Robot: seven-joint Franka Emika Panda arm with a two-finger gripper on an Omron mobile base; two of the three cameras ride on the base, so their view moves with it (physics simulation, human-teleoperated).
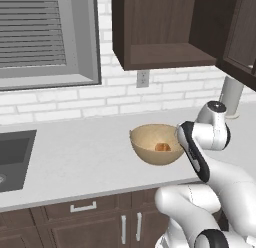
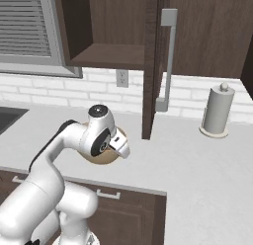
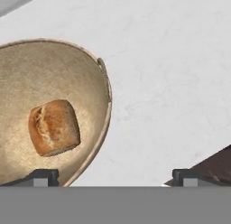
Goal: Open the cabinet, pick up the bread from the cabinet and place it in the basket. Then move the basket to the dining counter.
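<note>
Left base view: cabinet (image 1: 165,52) on the wall, door swung open at far right, shelf bare. Basket (image 1: 156,144) upright on the grey counter (image 1: 75,157), below the cabinet and to the right of the sink (image 1: 15,157). Bread (image 1: 162,147) lying in the basket bottom, toward its right side. Arm bent over the basket's right rim, hiding part of it. Window with blinds (image 1: 35,32) above the sink; outlet (image 1: 143,78) on the white brick wall under the cabinet; paper-towel holder (image 1: 231,94) behind the arm at far right.

Right base view: open cabinet door (image 2: 152,66) edge-on, its long silver handle (image 2: 167,61) facing right. Basket (image 2: 101,157) mostly hidden behind the wrist, tan underside showing near the counter's front edge. Paper-towel holder (image 2: 216,113) upright on the counter, well apart to the right. Outlet (image 2: 122,78) on the wall left of the door.

Hand view: looking down on basket (image 3: 101,83) at left, bare counter (image 3: 171,74) at right. Bread (image 3: 54,127) resting inside the basket, crusty golden-brown, touching nothing but the basket floor. Fingers (image 3: 113,177) spread fully wide and holding nothing: one tip (image 3: 40,177) over the basket's inside, the other (image 3: 187,177) over the counter outside, the rim between them.
</note>
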